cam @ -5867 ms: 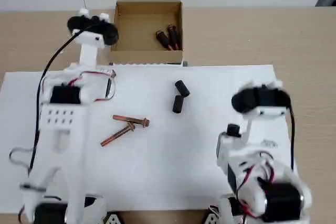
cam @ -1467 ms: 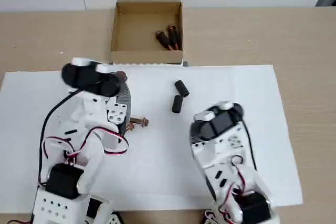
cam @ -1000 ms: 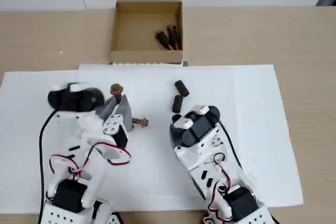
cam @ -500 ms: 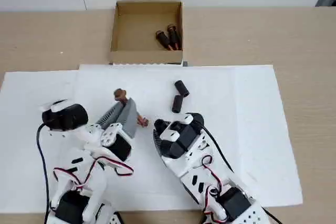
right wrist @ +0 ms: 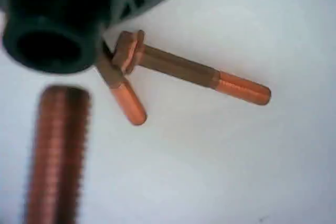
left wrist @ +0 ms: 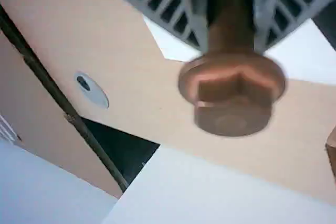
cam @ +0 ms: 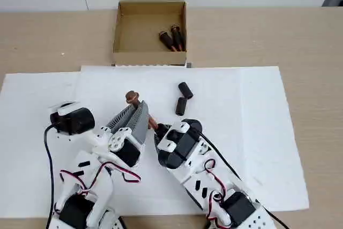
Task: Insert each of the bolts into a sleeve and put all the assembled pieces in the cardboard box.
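The left arm comes up from the lower left of the high view. Its jaws are clamped on a copper bolt, gripping the shank just under the hex head. The head points to the upper left of that frame, and the long axis slants down and right toward the right arm. The right arm's jaws look clamped on a black sleeve, just beside the bolt's lower end at frame centre. In the right wrist view the sleeve's open bore faces the camera at upper left. The bolt's threaded end stands at lower left, close under the sleeve's mouth but apart from it. We cannot tell the gap in depth. We judge that the thread runs roughly along the bore's line, so the two axes are already nearly in line. Two loose bolts lie crossed at the heads on the white sheet beneath. Two loose sleeves lie right of the held bolt's head. The cardboard box sits at top centre of the worktop, well apart from both jaws, with assembled pieces in its right side.
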{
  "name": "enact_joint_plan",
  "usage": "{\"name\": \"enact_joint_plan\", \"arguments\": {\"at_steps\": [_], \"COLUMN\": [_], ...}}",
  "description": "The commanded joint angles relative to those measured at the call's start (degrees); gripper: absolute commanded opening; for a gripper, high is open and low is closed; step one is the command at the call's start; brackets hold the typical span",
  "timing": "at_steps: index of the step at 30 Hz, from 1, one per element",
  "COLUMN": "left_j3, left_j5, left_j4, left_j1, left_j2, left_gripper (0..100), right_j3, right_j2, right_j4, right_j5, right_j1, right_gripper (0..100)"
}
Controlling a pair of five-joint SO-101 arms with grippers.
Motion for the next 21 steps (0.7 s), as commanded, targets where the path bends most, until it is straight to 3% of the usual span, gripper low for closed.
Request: {"name": "enact_joint_plan", "arguments": {"at_steps": [1,17,21], "left_j3": [0.7,6.2,6.3], "left_j5": [0.2,0.0,-2.3], "left_j4": [-1.8,-4.0,-3.6], "left_j1": [0.3,5.0,5.3], "left_j2": [-0.7,-0.7,-0.6], "left_gripper": [0,0,0], "right_j3": [-2.3,-3.6,-3.6], "right_j2": [-0.5,-0.5,-0.5], "right_j4": [-1.7,-1.5,-1.6], "right_j5": [0.6,0.7,3.6], "right_j1": [-0.6,-0.6,-0.6], "right_gripper": [0.2,0.2,0.3]}}
